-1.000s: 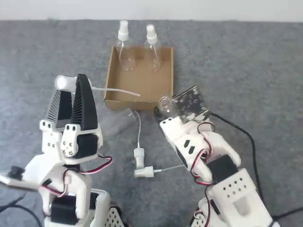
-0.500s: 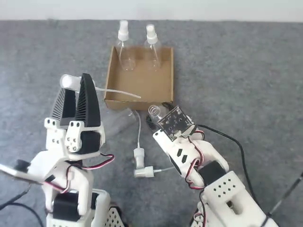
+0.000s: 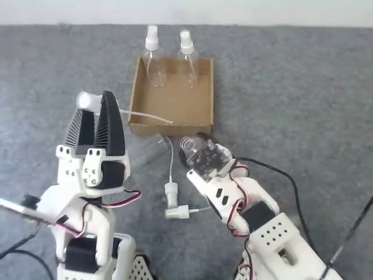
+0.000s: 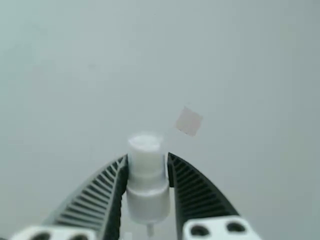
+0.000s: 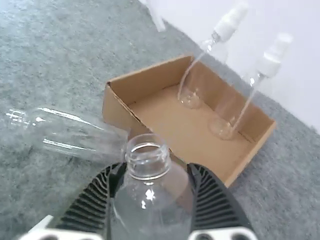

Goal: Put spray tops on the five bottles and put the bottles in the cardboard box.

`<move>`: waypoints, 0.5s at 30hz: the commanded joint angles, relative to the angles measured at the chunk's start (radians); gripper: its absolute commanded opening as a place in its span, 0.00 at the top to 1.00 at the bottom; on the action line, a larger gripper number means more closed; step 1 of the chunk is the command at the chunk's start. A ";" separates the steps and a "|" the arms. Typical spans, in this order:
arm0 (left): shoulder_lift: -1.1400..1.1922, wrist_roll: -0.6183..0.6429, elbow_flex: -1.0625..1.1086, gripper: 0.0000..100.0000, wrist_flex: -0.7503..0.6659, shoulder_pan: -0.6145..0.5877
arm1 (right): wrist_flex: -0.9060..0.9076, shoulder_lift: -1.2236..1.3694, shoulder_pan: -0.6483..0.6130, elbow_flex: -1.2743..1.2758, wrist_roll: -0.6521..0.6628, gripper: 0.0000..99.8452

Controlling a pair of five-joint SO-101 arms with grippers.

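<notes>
My left gripper [image 3: 96, 111] is raised at the left of the cardboard box [image 3: 172, 99] and is shut on a white spray top [image 4: 146, 180], whose thin tube [image 3: 148, 115] reaches over the box's front wall. My right gripper [image 5: 150, 185] is shut on a clear open-necked bottle [image 5: 146, 185], held just in front of the box [image 5: 185, 115]. Two capped bottles [image 3: 152, 58] [image 3: 187, 58] stand at the box's back. Another clear bottle [image 5: 65, 135] lies on the carpet beside the box. Two loose spray tops [image 3: 171, 189] [image 3: 180, 212] lie between the arms.
Grey carpet [image 3: 291, 87] covers the table, with open room to the right of the box. A black cable [image 3: 291, 181] trails from the right arm. The pale wall runs along the back edge.
My right gripper has swung left and down with its bottle, from the box's front right corner to the middle front. The left gripper has shifted slightly right with the spray top.
</notes>
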 commanded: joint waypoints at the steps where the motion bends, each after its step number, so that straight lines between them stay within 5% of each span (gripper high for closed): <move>1: -0.015 -0.020 0.016 0.99 0.058 0.003 | -0.140 -0.035 -0.030 0.035 0.058 0.99; 15: -0.015 -0.021 0.028 0.99 0.130 0.005 | -0.194 -0.035 -0.030 0.055 0.055 0.99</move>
